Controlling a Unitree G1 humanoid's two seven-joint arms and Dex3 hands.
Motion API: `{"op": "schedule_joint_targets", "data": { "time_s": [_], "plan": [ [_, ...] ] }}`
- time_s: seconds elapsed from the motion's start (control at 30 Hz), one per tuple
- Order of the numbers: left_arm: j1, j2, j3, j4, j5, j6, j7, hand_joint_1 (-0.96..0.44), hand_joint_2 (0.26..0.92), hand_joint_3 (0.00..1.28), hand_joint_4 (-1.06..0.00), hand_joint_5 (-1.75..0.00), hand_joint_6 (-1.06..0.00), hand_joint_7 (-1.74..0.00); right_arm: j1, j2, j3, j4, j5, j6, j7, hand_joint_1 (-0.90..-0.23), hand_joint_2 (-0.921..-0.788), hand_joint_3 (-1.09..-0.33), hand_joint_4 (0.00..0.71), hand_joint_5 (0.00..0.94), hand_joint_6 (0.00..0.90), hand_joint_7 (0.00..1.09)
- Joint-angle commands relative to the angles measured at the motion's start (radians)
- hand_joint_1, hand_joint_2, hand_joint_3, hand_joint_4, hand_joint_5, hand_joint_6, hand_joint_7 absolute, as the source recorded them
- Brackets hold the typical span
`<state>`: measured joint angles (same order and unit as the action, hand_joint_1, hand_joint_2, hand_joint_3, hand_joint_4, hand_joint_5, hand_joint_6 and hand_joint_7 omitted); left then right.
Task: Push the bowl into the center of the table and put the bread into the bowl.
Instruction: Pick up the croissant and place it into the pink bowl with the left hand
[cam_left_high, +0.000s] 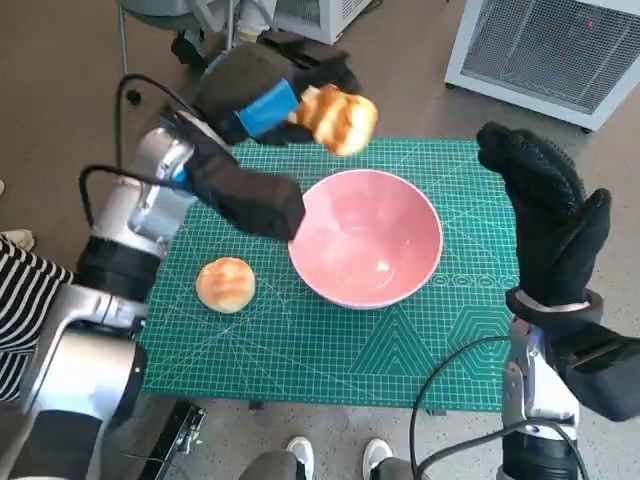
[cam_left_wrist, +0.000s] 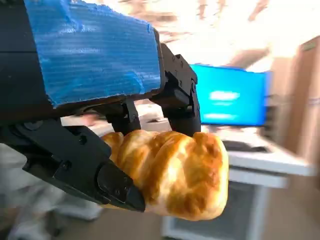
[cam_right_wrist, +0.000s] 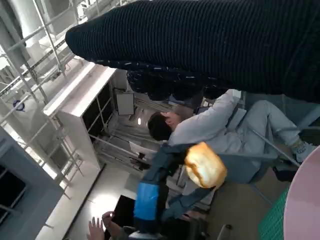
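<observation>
The golden-brown glazed bread roll (cam_left_high: 338, 118) is in the air, just beyond the far rim of the pink round bowl (cam_left_high: 367, 237), which sits near the middle of the green cutting-mat table (cam_left_high: 300, 350). The left hand (cam_left_high: 262, 100) clamps the roll. The bowl seems placed; next, the roll must come over the bowl and be let go. The gloved right hand (cam_left_high: 545, 215) holds nothing, fingers straight. A second round bun (cam_left_high: 225, 284) lies beside the bowl.
</observation>
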<state>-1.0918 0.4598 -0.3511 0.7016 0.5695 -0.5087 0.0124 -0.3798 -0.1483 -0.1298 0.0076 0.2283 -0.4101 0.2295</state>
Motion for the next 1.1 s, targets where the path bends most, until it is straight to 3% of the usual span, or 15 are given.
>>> {"op": "schedule_joint_targets", "data": {
  "time_s": [0.03, 0.43, 0.63, 0.87, 0.97, 1.03, 1.07, 1.1],
  "plan": [
    [0.046, -0.014, 0.010, -0.038, -0.033, -0.026, -0.041, 0.00, 0.920, 0.04, -0.72, -1.02, -0.65, -1.24, 0.023, -0.001, -0.001, 0.011, 0.002, 0.004, 0.008, -0.714, -0.921, -0.694, 0.216, 0.000, 0.162, 0.35],
    [0.076, -0.063, -0.047, -0.027, 0.000, -0.098, -0.121, 0.00, 0.921, 0.09, -0.67, -1.09, -0.59, -1.28, 0.032, 0.001, -0.004, 0.003, -0.003, 0.004, 0.000, -0.708, -0.921, -0.694, 0.215, 0.000, 0.159, 0.35],
    [0.069, -0.084, -0.078, 0.021, 0.020, -0.116, -0.141, 0.00, 0.921, 0.10, -0.70, -1.17, -0.55, -1.21, 0.036, 0.004, -0.004, 0.003, -0.008, 0.000, -0.005, -0.708, -0.921, -0.694, 0.215, 0.000, 0.155, 0.35],
    [0.059, -0.112, -0.108, 0.094, 0.050, -0.126, -0.132, 0.00, 0.921, 0.12, -0.64, -1.15, -0.55, -1.31, 0.038, 0.007, -0.004, 0.002, -0.012, -0.002, -0.010, -0.709, -0.921, -0.694, 0.215, 0.000, 0.153, 0.36],
    [0.060, -0.128, -0.107, 0.119, 0.025, -0.117, -0.180, 0.00, 0.921, 0.15, -0.59, -1.18, -0.54, -1.34, 0.037, 0.009, -0.003, 0.004, -0.014, -0.003, -0.013, -0.710, -0.921, -0.694, 0.215, 0.000, 0.151, 0.36],
    [0.063, -0.138, -0.101, 0.133, 0.000, -0.107, -0.227, -0.21, 0.921, 0.16, -0.57, -0.79, -0.55, -1.34, 0.038, 0.010, -0.002, 0.003, -0.016, -0.003, -0.015, -0.711, -0.921, -0.694, 0.215, 0.000, 0.150, 0.36],
    [0.064, -0.142, -0.099, 0.138, -0.009, -0.103, -0.246, -0.18, 0.898, 0.15, -0.56, -0.70, -0.51, -1.22, 0.039, 0.011, -0.002, 0.003, -0.017, -0.004, -0.015, -0.711, -0.921, -0.694, 0.215, 0.000, 0.150, 0.36],
    [0.065, -0.146, -0.093, 0.145, -0.028, -0.099, -0.278, -0.14, 0.872, 0.11, -0.56, -0.52, -0.49, -0.97, 0.039, 0.012, -0.002, 0.003, -0.017, -0.004, -0.016, -0.711, -0.921, -0.694, 0.215, 0.000, 0.150, 0.36]
  ]
}}
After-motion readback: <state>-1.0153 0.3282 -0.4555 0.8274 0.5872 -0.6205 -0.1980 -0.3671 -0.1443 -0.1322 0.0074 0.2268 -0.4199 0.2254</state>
